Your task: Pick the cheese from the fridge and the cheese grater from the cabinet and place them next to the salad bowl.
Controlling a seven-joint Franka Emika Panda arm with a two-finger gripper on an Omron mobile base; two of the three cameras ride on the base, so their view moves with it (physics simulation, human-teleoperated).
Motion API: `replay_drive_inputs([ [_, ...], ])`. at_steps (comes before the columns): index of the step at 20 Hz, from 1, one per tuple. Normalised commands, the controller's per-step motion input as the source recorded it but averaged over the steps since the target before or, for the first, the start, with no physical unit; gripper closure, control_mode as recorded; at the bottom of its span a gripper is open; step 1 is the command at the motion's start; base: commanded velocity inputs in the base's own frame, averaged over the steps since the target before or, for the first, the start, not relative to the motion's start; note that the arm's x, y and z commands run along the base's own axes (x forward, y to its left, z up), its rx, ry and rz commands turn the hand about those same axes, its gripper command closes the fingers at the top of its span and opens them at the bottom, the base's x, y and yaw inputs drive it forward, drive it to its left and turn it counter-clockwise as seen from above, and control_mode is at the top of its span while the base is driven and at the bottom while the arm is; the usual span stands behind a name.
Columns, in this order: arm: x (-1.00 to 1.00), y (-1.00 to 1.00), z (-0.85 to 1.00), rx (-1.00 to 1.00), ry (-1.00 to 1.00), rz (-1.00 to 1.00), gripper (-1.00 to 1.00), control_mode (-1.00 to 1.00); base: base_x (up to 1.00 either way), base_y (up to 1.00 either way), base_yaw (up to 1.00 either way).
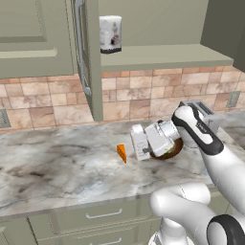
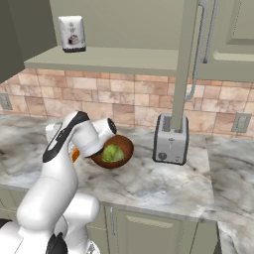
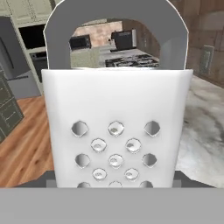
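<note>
Silver toaster (image 2: 170,139) on marble counter (image 1: 57,167); white canister (image 1: 110,34) above.

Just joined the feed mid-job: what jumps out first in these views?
The cheese grater looms close before the hand camera; from the left base view it is held at the end effector above the marble counter. The orange cheese lies just left of it, with the salad bowl behind the wrist. Above, a white canister sits in the open cabinet.

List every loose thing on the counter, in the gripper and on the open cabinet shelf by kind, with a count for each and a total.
Cheese wedge: 1
Cheese grater: 1, at the hand
Salad bowl with lettuce: 1
Toaster: 1
White canister on the cabinet shelf: 1
Total: 5
</note>
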Motion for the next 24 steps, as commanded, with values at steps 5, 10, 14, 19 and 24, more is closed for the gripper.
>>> replay_drive_inputs([
  [5, -0.01, 0.05, -0.57, -0.09, 0.01, 0.0, 1.0, -1.0, 0.0, 0.0, 0.0],
  [10, 0.01, 0.08, -0.52, -0.07, 0.02, 0.01, 1.0, -1.0, 0.0, 0.0, 0.0],
  [14, 0.13, 0.04, -0.47, 0.0, 0.0, 0.05, 1.0, -1.0, 0.0, 0.0, 0.0],
  [19, 0.14, 0.16, -0.39, 0.0, 0.0, 0.03, 1.0, -1.0, 0.0, 0.0, 0.0],
  [24, 0.2, 0.14, -0.25, 0.0, 0.0, 0.1, 1.0, -1.0, 0.0, 0.0, 0.0],
])
